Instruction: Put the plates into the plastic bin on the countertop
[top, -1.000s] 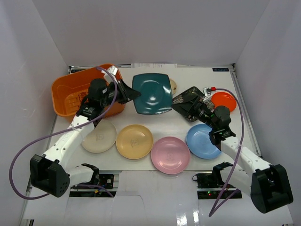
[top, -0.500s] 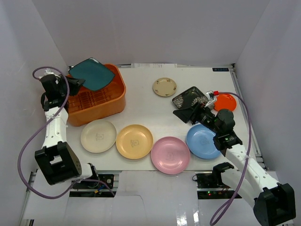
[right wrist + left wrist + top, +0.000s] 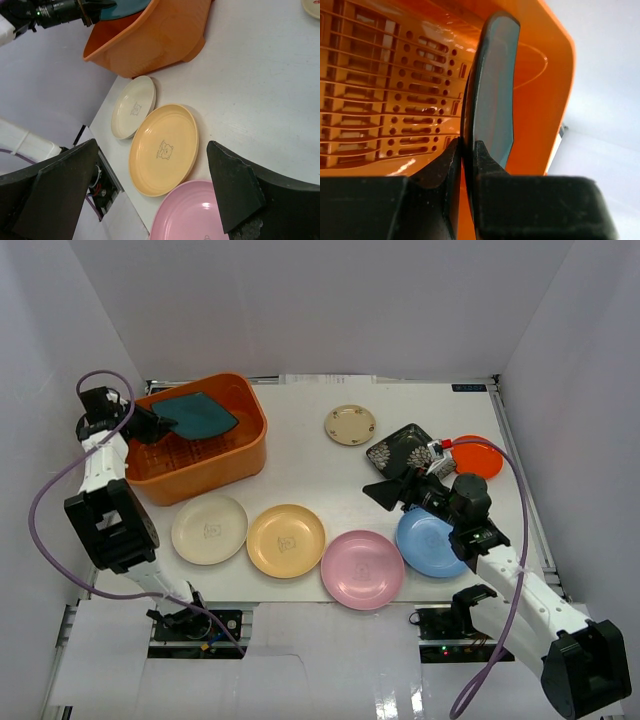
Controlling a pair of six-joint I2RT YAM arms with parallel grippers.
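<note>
I see the left end effector point(image 3: 465, 150) pinching the edge of the dark teal plate point(image 3: 202, 413), which tilts inside the orange bin point(image 3: 250, 458) at the far left of the tabletop point(image 3: 300, 465). The right end effector point(image 3: 397, 485) hangs spread wide between the black floral plate point(image 3: 398, 448) and the blue plate point(image 3: 430, 545)

White arms point(image 3: 100, 458) with black joints, black tools point(image 3: 465, 150) and looping purple cables point(image 3: 31, 510).
</note>
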